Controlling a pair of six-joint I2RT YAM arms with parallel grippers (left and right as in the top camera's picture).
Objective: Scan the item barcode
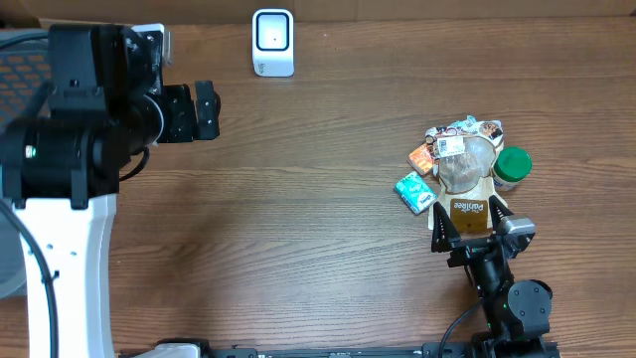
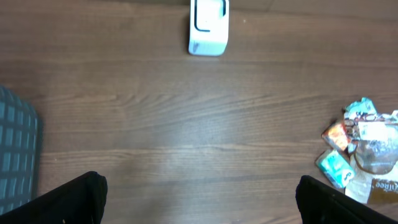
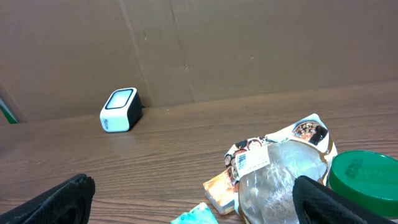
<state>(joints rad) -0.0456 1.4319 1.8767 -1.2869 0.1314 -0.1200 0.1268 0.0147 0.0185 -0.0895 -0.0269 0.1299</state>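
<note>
The items lie in a pile at the right of the table. A clear bag with a brown printed end (image 1: 465,179) carries a white barcode label (image 3: 252,162). An orange packet (image 1: 422,159), a teal packet (image 1: 412,191) and a green-lidded jar (image 1: 513,164) lie around it. The white scanner (image 1: 272,42) stands at the back edge. My right gripper (image 1: 471,227) is open at the bag's near end, one finger on each side of it. My left gripper (image 1: 211,109) hangs open at the far left, well away from the pile, with nothing between its fingers.
A mesh basket (image 2: 15,155) sits at the table's left edge, beside the left arm. A brown cardboard wall (image 3: 249,43) runs along the back behind the scanner (image 3: 119,110). Bare wood (image 1: 298,219) lies between scanner and pile.
</note>
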